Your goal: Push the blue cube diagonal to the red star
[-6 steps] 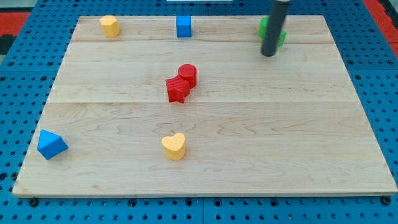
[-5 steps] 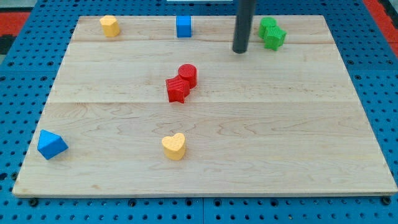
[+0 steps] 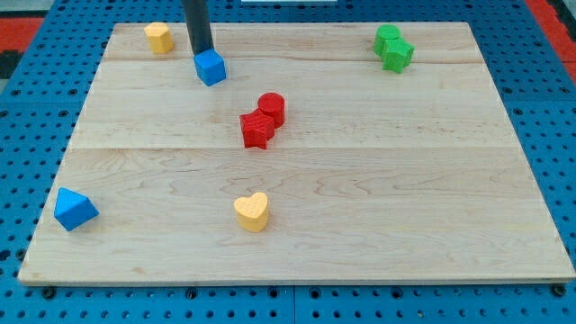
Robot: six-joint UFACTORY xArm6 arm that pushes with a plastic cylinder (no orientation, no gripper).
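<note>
My tip, no fingers to open or close, touches the blue cube's top-left, steering it toward the red star.

Only one camera was running here, so there was no second view to share anything with. It sat above the near long edge of the pale wooden board and looked down and forward at a fairly steep angle, so the far edge at the view's top came out narrower than the near edge at the view's bottom. It was pulled back just enough to fit the whole board, plus a rim of blue perforated pegboard base on the left, right and bottom. A bit of red surface peeked in at both top corners.
</note>
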